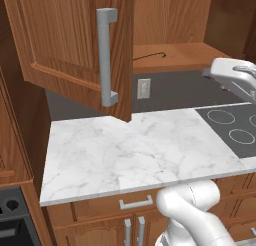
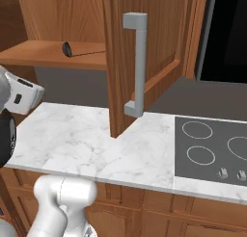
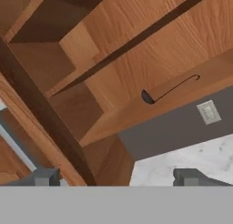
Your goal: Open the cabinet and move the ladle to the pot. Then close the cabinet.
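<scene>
The cabinet [image 1: 75, 35] of warm brown wood stands open. One door with a long grey bar handle [image 1: 106, 57] swings out on the left, and another door [image 2: 144, 53] swings out in the right base view. The ladle [image 1: 150, 56] is thin and dark and lies flat on the cabinet's bottom shelf. Its bowl [image 2: 66, 49] points left, and its hooked handle [image 3: 175, 86] runs right in the hand view. My gripper [image 3: 118, 177] is open and empty. It hangs in front of and below the shelf, apart from the ladle. The pot is out of view.
A white marble counter [image 1: 130, 150] lies under the cabinet, with a dark cooktop [image 2: 212, 144] at its right end. A wall outlet [image 1: 144, 88] sits on the grey backsplash. Low cabinets with short handles [image 1: 135, 204] run under the counter. A black panel [image 2: 226, 33] stands at the far right.
</scene>
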Robot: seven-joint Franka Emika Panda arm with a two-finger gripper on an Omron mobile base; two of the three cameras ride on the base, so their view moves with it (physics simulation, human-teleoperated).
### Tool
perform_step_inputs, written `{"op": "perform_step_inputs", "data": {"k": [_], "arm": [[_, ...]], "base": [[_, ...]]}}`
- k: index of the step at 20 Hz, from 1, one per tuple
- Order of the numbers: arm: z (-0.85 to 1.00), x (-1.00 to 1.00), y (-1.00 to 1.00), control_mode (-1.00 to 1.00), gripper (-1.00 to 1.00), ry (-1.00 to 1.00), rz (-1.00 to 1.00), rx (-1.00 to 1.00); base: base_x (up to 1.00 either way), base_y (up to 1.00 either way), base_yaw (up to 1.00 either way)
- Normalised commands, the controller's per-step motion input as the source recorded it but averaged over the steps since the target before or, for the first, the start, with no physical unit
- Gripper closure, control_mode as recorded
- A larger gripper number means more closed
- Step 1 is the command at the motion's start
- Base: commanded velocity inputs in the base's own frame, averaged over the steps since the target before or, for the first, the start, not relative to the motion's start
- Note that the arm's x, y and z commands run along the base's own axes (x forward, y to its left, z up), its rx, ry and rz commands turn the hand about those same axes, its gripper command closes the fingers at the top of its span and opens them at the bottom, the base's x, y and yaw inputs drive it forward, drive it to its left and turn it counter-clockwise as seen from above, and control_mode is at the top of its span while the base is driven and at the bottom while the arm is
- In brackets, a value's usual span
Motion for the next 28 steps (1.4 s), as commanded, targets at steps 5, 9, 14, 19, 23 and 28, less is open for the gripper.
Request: {"op": "perform_step_inputs", "data": {"k": [5, 9, 14, 19, 23, 28], "arm": [[-0.07, 0.52, 0.41, -1.0, -1.0, 0.05, 0.0, 0.08], [-0.1, 0.58, 0.51, -1.0, -1.0, 0.03, 0.0, 0.05], [0.0, 0.78, 0.34, -1.0, -1.0, 0.06, 0.0, 0.06], [0.0, 0.88, 0.22, -1.0, -1.0, 0.16, 0.0, 0.11], [0.0, 0.49, 0.44, -1.0, -1.0, 0.12, 0.02, 0.08], [0.0, 0.1, 0.8, -1.0, -1.0, 0.03, 0.06, 0.0]], "base": [[0.0, 0.0, 0.0], [0.0, 0.0, 0.0], [0.0, 0.0, 0.0], [0.0, 0.0, 0.0], [0.0, 0.0, 0.0], [0.0, 0.0, 0.0]]}}
